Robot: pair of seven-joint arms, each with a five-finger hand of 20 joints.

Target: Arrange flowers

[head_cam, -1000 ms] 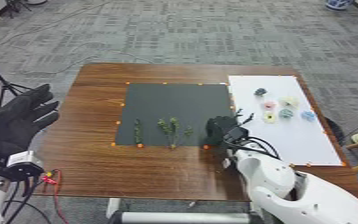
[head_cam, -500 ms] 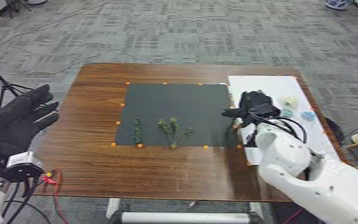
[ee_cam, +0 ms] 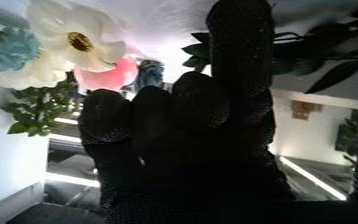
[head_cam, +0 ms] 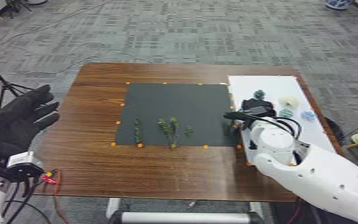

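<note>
Grey patterned carpet (head_cam: 184, 37) behind brown wooden table (head_cam: 95, 172). Right hand (head_cam: 258, 107), black-gloved, fingers closed, is over white rectangular sheet (head_cam: 273, 83); dark blue-green flower (head_cam: 259, 94) just far of it, round cream flower (head_cam: 288, 101) to its right (w/ pale blue bloom (head_cam: 308, 115) nr). Left hand (head_cam: 17, 117), same glove, relaxed, left of table.
</note>
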